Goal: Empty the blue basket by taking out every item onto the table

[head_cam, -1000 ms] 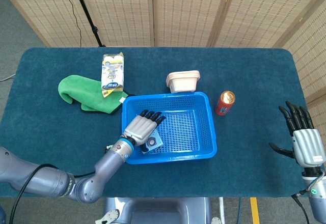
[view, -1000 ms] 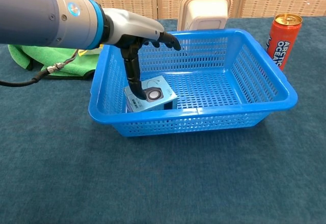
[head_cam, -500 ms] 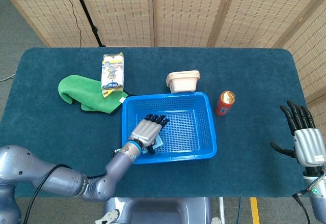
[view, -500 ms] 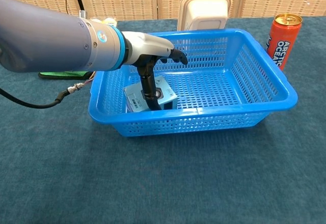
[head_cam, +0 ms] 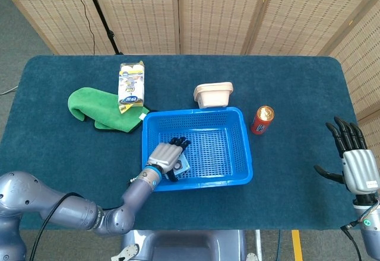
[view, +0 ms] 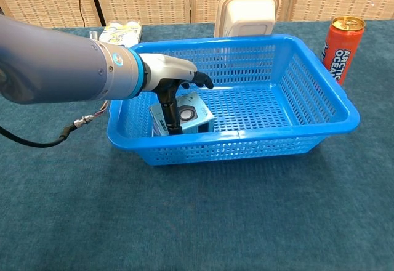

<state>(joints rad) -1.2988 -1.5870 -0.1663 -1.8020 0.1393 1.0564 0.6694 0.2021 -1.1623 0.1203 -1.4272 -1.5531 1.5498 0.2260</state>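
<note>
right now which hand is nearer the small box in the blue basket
Left. The left hand is inside the basket, fingers around the small box. The right hand hovers far off, near the table's right edge.

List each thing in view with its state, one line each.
blue basket: upright on the table, one box left inside.
small box: in the basket's near-left corner, under the left hand.
left hand: inside the basket, fingers down on the box; grip unclear.
right hand: off to the side, fingers spread, holding nothing.
red can: upright beside the basket.
beige container: behind the basket.
green cloth: crumpled on the table.
</note>
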